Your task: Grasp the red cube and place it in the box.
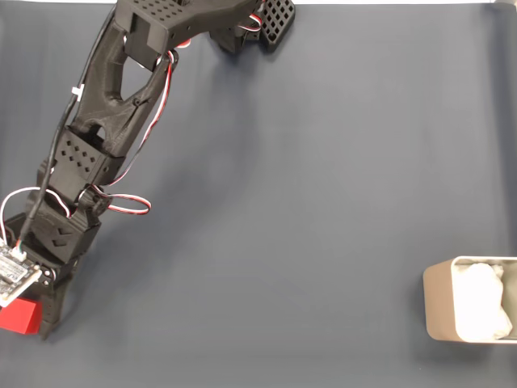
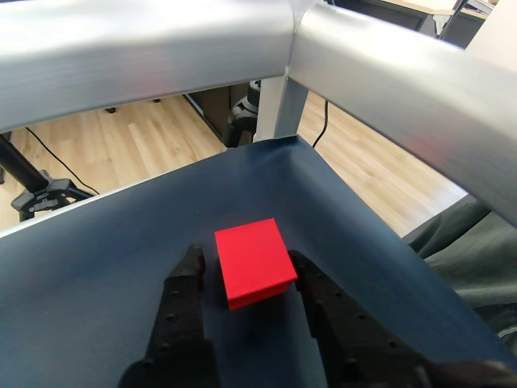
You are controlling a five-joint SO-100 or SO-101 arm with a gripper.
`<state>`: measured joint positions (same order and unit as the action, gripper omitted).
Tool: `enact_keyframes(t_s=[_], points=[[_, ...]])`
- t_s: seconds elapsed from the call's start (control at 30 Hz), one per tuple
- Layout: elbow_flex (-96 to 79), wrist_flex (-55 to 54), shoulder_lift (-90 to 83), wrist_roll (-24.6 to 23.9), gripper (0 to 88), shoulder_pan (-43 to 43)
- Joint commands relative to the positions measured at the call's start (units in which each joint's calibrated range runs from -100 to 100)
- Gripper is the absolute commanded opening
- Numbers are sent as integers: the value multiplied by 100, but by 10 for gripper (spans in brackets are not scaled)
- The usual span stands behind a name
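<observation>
In the wrist view the red cube (image 2: 254,260) sits low in the centre of the frame, between the two black fingers (image 2: 187,279). The fingers stand apart, one on each side of it. The right one looks at or very near the cube's face; a narrow gap shows on the left, so I judge the grip not yet made.

In the fixed view the cube (image 1: 20,316) lies at the lower left corner of the frame, just under the gripper (image 1: 32,311), close to the left edge of the dark worktop (image 1: 307,210). The box (image 1: 468,311) stands at the lower right edge, well apart.

The cube sits slightly skewed to the fingers, so closing could twist it or nudge it out sideways, likely toward the nearby worktop edge. A hold on its corners could slip during the carry.

Between cube and box the worktop lies bare, giving open room for a sweep across. The box's thin near wall could catch a low-carried cube.
</observation>
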<state>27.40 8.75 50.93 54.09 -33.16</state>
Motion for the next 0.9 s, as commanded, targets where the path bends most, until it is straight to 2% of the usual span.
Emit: enact_keyframes(t_s=[0.0,0.87], points=[[116,-80,-579,-49,230,77],[-468,100,-1185,-5,76,120]])
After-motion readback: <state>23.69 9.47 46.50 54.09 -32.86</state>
